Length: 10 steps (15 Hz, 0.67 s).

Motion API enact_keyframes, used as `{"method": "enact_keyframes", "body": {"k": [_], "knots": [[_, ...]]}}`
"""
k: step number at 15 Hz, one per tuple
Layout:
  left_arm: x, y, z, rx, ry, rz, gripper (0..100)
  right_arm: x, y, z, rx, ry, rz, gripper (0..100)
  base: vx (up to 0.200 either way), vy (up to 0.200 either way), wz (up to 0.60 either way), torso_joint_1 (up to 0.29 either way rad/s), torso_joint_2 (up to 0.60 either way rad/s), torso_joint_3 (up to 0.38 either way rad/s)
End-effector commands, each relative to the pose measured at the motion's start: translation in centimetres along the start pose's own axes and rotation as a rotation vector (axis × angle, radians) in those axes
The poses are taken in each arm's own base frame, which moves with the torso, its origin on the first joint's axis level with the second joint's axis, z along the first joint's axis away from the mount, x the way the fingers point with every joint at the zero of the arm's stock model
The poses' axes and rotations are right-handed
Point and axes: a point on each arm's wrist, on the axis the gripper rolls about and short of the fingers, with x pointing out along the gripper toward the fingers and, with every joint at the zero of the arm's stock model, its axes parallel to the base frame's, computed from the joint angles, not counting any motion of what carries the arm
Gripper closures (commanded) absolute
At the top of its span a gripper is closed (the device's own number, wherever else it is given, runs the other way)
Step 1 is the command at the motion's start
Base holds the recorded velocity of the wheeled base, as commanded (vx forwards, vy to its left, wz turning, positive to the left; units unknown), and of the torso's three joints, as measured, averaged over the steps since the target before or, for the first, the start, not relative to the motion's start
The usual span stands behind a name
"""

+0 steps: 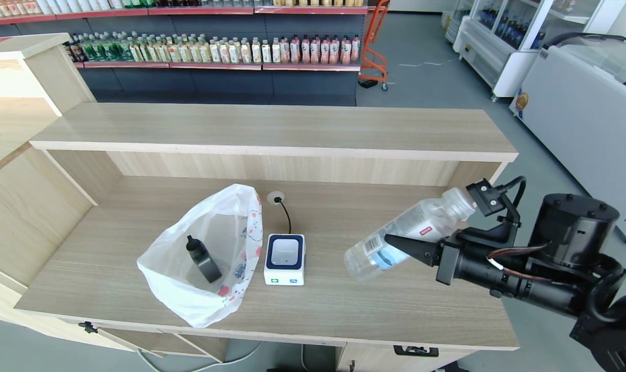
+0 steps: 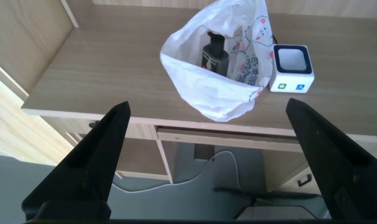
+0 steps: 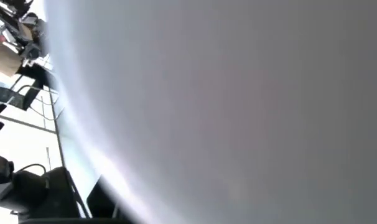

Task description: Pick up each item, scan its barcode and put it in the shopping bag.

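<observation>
Head view: right pincer (image 1: 413,238) pinching clear bottle (image 1: 408,225), tilted in the air to the right of scanner (image 1: 285,258), above table (image 1: 395,305). Shopping bag (image 1: 240,222) just left of scanner, black bottle (image 1: 203,258) inside. Left wrist view: left pincer (image 2: 207,106) spread wide.

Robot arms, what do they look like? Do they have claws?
The right arm is black and tube-shaped, with a fat round joint and red, white and black wires. The right claw has pointy black fingers. The left claw has two black wedge-shaped ones.
</observation>
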Motion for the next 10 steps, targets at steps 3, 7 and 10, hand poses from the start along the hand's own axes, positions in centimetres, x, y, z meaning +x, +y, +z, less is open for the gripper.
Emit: {"method": "enact_keyframes", "body": {"k": [3, 7, 10], "knots": [[0.0, 0.0, 0.0, -0.001, 0.000, 0.001, 0, -0.7, 3.5, 1.1, -0.037, -0.039, 0.116, 100, 0.000, 0.000, 0.00, 0.000, 0.00, 0.000], [0.0, 0.0, 0.0, 0.000, 0.000, 0.001, 0, -1.0, 4.6, 0.8, -0.037, -0.028, 0.158, 100, 0.000, 0.000, 0.00, 0.000, 0.00, 0.000], [0.0, 0.0, 0.0, -0.001, 0.000, 0.001, 0, -0.8, 5.5, 0.4, -0.048, -0.013, 0.195, 100, 0.000, 0.000, 0.00, 0.000, 0.00, 0.000]]}}
